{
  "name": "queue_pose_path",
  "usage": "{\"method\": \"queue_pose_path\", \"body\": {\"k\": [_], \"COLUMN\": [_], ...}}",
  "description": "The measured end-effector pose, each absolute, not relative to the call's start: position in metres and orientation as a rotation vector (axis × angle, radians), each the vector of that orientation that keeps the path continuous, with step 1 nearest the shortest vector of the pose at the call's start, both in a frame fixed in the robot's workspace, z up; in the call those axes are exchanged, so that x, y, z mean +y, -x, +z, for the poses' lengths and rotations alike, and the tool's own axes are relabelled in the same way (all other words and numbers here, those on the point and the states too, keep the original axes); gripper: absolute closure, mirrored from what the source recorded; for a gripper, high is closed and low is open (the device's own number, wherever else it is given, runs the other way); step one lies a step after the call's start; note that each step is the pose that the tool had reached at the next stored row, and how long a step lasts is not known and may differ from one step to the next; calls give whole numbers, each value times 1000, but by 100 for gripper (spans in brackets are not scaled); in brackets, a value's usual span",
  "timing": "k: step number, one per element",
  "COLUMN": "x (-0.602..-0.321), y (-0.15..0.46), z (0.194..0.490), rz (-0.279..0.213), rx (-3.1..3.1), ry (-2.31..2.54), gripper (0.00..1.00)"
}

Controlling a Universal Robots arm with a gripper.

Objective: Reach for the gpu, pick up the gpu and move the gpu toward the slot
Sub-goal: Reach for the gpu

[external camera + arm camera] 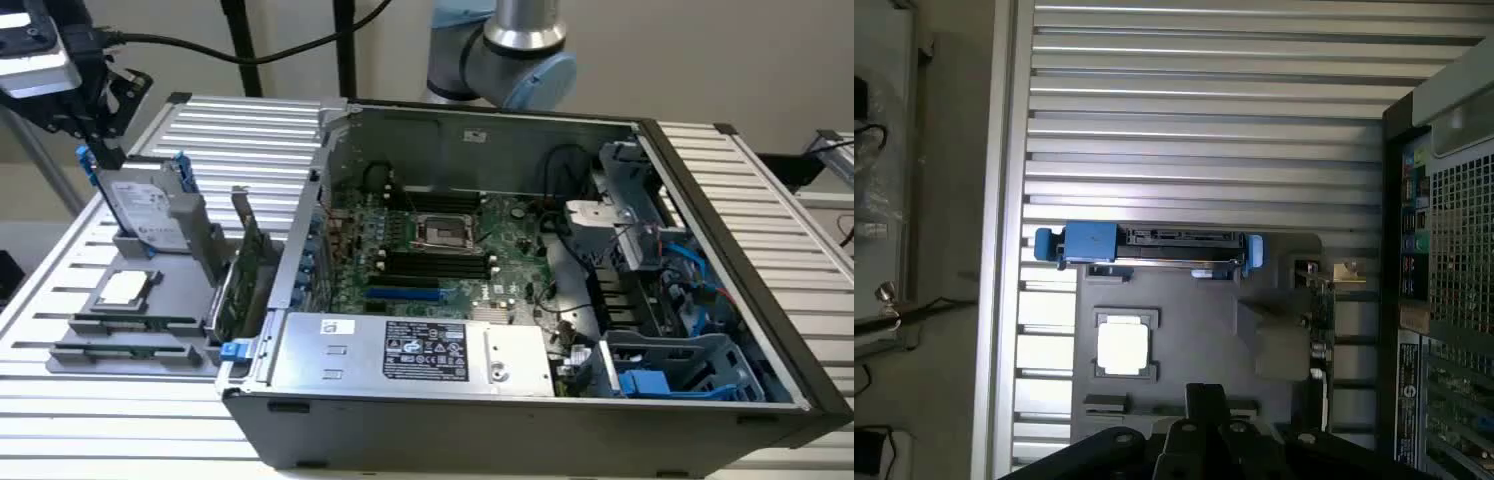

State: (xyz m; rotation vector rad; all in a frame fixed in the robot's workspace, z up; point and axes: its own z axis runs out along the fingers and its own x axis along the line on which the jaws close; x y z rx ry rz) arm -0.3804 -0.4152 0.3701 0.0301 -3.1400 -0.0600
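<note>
Nothing is picked up yet: the thin green circuit-board gpu point(248, 262) stands untouched in its grey holder point(80, 353) beside the open computer case point(400, 432). Your hand point(102, 135) hovers over the silver hard drive point(140, 215), and you cannot tell how far open it is.

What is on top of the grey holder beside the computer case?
An upright hard drive, the gpu on edge, a processor chip, two memory sticks. The drive's lower end is hidden in the holder.
</note>
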Motion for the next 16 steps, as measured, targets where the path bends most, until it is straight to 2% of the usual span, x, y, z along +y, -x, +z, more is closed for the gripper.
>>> {"method": "queue_pose_path", "body": {"k": [16], "x": [-419], "y": [380], "z": [370], "rz": [-60], "rx": [-3140], "ry": [-30], "gripper": [89]}}
